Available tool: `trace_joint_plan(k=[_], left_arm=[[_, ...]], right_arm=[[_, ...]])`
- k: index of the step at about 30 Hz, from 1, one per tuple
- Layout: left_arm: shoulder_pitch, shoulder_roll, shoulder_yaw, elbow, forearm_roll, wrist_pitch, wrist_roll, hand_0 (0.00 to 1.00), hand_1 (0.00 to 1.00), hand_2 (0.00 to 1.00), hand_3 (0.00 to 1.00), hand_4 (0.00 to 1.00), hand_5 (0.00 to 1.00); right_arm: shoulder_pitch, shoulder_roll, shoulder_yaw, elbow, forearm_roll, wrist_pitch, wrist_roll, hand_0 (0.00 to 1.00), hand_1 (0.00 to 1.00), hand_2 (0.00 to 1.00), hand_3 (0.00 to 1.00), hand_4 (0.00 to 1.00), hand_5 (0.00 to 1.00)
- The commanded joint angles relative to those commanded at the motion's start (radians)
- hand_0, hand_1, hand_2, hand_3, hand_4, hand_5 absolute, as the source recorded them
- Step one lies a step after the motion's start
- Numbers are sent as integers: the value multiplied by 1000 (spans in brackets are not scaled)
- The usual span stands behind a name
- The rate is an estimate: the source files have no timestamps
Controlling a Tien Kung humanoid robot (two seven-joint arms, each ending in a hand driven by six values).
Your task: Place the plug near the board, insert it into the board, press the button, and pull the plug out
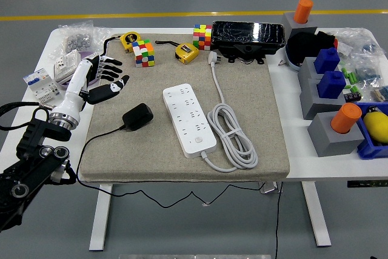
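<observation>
Black plug adapter with thin black cord: lies on the beige fabric mat, just left of the white rectangular power strip, not inserted. Left hand: fingers spread, empty, hovering over the mat's left edge, apart from the plug.
</observation>
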Motion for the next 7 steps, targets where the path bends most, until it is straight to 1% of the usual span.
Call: trace_joint_plan(k=[7], left_arm=[[-1,1,9,0,0,-2,2,473,507,521,556,755,157]], right_arm=[[1,-1,-7,1,2,0,0,574,635,621,550,889,422]])
